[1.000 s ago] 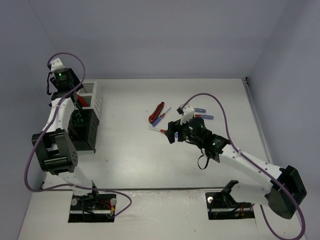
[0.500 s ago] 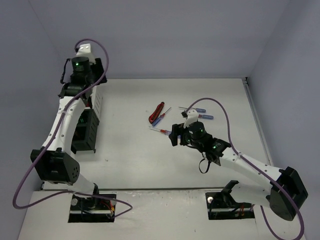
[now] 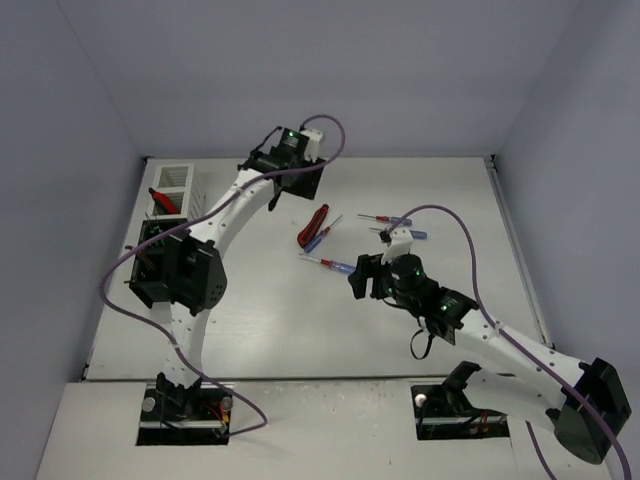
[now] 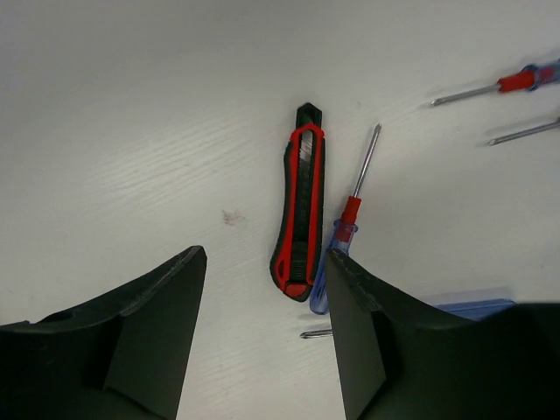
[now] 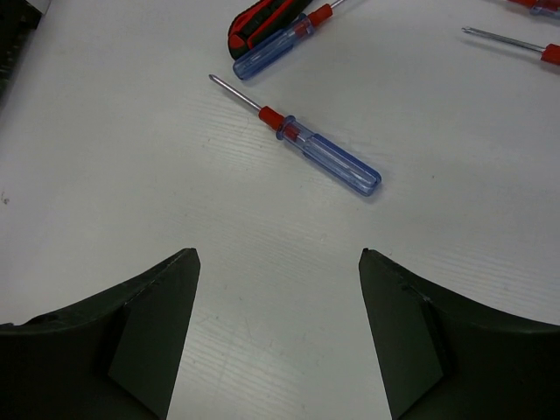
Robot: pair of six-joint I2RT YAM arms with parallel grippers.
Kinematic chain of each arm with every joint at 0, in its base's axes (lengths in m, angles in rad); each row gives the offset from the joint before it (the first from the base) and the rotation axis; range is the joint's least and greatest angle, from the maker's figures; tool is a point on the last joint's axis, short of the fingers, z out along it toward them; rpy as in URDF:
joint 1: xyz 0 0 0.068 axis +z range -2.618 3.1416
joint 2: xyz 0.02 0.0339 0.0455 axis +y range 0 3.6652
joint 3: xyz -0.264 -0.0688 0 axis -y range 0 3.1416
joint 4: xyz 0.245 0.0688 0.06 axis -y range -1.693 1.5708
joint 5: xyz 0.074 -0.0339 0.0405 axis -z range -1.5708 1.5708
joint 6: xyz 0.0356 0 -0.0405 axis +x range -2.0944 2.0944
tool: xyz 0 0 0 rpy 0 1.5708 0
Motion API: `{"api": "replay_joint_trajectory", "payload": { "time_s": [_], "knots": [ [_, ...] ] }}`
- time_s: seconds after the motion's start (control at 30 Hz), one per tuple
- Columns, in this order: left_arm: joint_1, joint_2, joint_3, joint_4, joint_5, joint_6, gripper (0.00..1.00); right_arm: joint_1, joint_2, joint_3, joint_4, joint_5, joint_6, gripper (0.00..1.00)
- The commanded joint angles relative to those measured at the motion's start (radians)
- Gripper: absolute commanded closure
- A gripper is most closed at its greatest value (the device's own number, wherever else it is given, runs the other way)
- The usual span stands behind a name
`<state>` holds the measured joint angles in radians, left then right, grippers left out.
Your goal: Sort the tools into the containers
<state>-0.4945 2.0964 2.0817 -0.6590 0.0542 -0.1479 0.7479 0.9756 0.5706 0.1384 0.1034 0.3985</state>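
A red-and-black utility knife lies mid-table beside a blue-handled screwdriver. Another blue-and-red screwdriver lies just below them. More thin screwdrivers lie to the right. My left gripper is open and empty, hovering just behind the knife. My right gripper is open and empty, just right of the lower screwdriver. The containers stand at the left edge: white bins and black bins.
A red-handled tool sticks up in one white bin. The knife and blue screwdriver show at the top of the right wrist view. My left arm's elbow hangs beside the black bins.
My left arm swung from above the bins at the left across to the tools in the middle. My right gripper drifted slightly right and toward the near edge.
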Motion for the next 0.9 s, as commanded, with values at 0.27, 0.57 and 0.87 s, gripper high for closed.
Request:
{"api": "replay_joint_trajectory", "payload": {
  "time_s": [0.27, 0.57, 0.87],
  "knots": [
    [-0.058, 0.291, 0.313, -0.027, -0.037, 0.016, 0.47, 0.013, -0.087, -0.052, -0.011, -0.064, 0.067, 0.29],
    [-0.058, 0.419, 0.411, -0.028, -0.058, 0.002, 0.47, 0.018, -0.077, -0.052, -0.028, -0.074, 0.072, 0.29],
    [-0.058, 0.468, 0.425, -0.027, -0.002, -0.021, 0.47, 0.018, -0.068, -0.055, -0.033, -0.063, 0.078, 0.29]
  ]
}}
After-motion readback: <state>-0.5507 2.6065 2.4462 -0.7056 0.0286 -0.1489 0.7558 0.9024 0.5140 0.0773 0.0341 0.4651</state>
